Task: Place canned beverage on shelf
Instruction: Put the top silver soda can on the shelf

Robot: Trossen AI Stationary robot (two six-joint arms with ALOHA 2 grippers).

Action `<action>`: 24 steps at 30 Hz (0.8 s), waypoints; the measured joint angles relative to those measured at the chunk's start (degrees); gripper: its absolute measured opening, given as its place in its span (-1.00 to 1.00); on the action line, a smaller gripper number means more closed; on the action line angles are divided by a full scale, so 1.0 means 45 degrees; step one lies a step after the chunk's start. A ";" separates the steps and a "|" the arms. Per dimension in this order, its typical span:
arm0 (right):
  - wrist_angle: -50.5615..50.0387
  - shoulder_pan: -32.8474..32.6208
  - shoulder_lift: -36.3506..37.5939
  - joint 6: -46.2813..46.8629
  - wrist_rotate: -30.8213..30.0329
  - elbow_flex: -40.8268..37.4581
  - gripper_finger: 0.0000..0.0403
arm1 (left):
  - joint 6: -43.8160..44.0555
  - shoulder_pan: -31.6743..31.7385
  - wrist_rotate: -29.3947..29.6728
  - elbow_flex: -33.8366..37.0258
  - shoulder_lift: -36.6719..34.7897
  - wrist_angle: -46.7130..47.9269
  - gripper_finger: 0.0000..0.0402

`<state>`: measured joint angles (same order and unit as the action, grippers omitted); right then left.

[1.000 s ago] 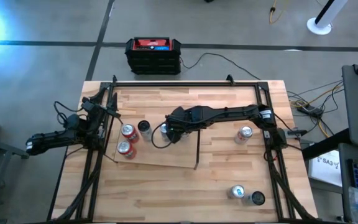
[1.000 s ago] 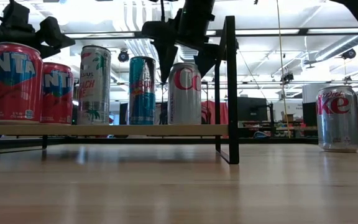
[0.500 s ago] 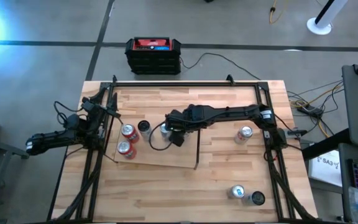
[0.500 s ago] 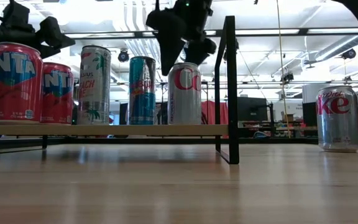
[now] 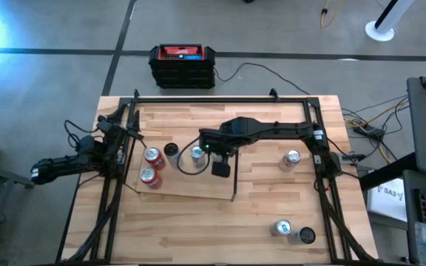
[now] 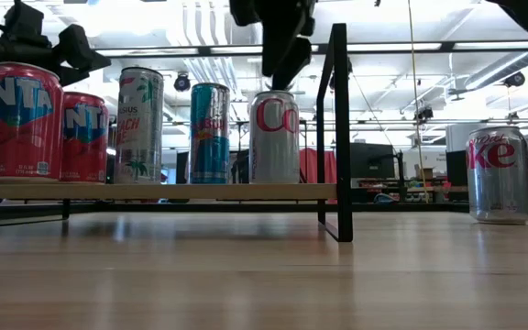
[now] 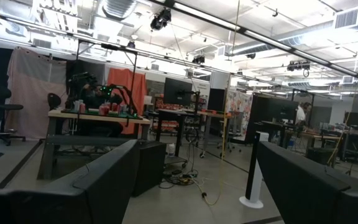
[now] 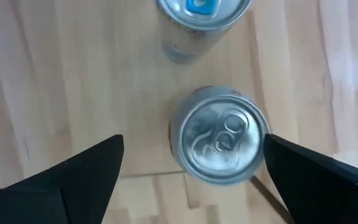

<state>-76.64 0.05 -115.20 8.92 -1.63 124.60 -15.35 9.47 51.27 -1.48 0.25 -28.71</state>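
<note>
The shelf (image 5: 191, 188), a flat pale wooden board with thin black upright bars, lies on the plank tabletop (image 5: 272, 222), and five cans stand upright on it. In the low view they form a row: two red Fanta cans (image 6: 21, 119), one tall silver can with a palm print (image 6: 139, 126), one slim teal can (image 6: 210, 133) and one silver Diet Coke can with red letters (image 6: 274, 136), which is nearest to the black bar (image 6: 340, 128).

The right gripper (image 8: 191, 165) hangs directly above this silver Diet Coke can (image 8: 219, 134). Its two dark fingers (image 8: 82, 171) stand wide apart, one on each side of the can top, and they touch nothing, so the gripper holds no can. In the high view the right arm (image 5: 272, 133) reaches across the table to this place. I judge that this can is already set down and released on the shelf.

The left gripper (image 7: 191, 180) waits over the far left corner of the table, half open, with nothing between its fingers.

What is left: three more cans stand on the bare tabletop, well apart from the shelf. One silver Diet Coke can (image 5: 291, 159) is near the right side, and one more silver can (image 5: 281, 227) stands just beside a dark-topped can (image 5: 306, 236) at the near right corner. If all cans must go on the shelf, the task looks more than half done.
</note>
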 joint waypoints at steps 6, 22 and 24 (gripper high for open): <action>-0.0589 0.0190 0.0015 -0.2686 0.0157 0.0324 0.84 | 0.0003 -0.0002 0.0005 0.0000 0.0000 0.0000 0.55; -0.0919 0.0295 0.0010 -0.9852 0.0503 0.0300 0.84 | 0.0004 -0.0004 0.0005 0.0000 0.0000 0.0000 0.55; -0.0919 0.0319 0.0010 -1.0404 0.0796 0.0299 0.84 | -0.0001 -0.0004 0.0005 0.0000 0.0000 0.0000 0.55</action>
<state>-80.77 1.49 -115.15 -37.90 1.95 125.95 -15.35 9.45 51.29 -1.48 0.25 -28.71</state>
